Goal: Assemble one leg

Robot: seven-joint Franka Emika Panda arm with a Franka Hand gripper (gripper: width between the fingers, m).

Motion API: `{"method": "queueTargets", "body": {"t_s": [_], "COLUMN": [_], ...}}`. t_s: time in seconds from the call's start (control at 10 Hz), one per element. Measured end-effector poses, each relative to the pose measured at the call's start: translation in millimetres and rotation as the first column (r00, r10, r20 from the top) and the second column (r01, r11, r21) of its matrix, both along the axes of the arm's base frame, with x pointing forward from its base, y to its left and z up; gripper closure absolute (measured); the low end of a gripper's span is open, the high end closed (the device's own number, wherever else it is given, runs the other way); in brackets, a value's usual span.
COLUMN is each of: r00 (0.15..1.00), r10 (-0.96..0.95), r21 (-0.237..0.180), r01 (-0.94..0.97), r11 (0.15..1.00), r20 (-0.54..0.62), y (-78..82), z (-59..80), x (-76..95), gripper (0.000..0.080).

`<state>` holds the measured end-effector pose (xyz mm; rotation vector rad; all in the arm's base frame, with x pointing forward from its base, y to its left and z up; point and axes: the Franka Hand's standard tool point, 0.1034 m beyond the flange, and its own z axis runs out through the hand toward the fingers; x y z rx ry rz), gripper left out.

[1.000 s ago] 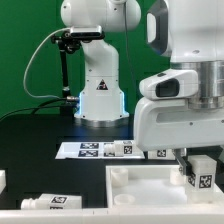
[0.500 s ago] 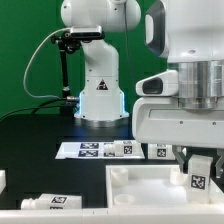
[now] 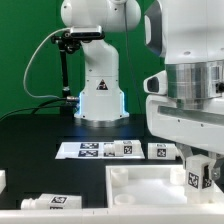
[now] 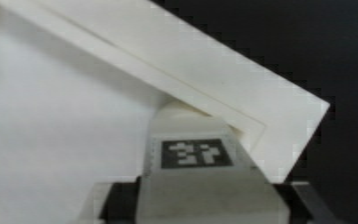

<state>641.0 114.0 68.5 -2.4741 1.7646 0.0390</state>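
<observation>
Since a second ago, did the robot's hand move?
Yes. The gripper, shut on the leg, has turned in place, judged against the marker board.

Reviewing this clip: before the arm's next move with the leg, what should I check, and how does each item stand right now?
1. Leg held in the pincer: ok, fingers sit on both its sides in the wrist view.
2. Leg near the panel corner: ok, its tip lies at the corner rim.
3. Leg seated in a panel hole: cannot tell, the leg hides any hole under it.
4. Leg upright: ok in the exterior view.
5. Spare legs out of the way: ok, one lies apart at the exterior view's left.
6. Marker board untouched: ok.
</observation>
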Motion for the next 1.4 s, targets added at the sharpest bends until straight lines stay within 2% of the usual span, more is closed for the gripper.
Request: {"method": "queueTargets", "body": {"t_s": [0.1,0.3,0.5,0.7,0.9,1.2,1.3,1.4], "r00": [0.994,0.987,0.95,0.84,0.73,0.752,0.754,0.758], "r10": [-0.106,-0.161,-0.311,-0.536,-0.676,-0.653,-0.65,-0.646], "r21": [0.015,0.016,0.03,0.058,0.06,0.061,0.061,0.068], "r01": [0.106,0.162,0.312,0.541,0.682,0.659,0.656,0.651], "r11": [0.994,0.987,0.95,0.839,0.728,0.75,0.752,0.756], "r20": [-0.012,-0.018,-0.037,-0.083,-0.1,-0.092,-0.092,-0.086], "y": [0.1,0.5,-0.2,-4.0,-5.3,-5.4,-4.9,-1.8], "z": [-0.1,-0.1,0.1,0.5,0.5,0.3,-0.1,3.6], "x": [0.2,0.2,0.7,2.0,3.2,2.4,2.1,2.9], "gripper": [0.0512,0.0512,0.0512,0.0512,0.0512,0.0512,0.0439,0.0256]}}
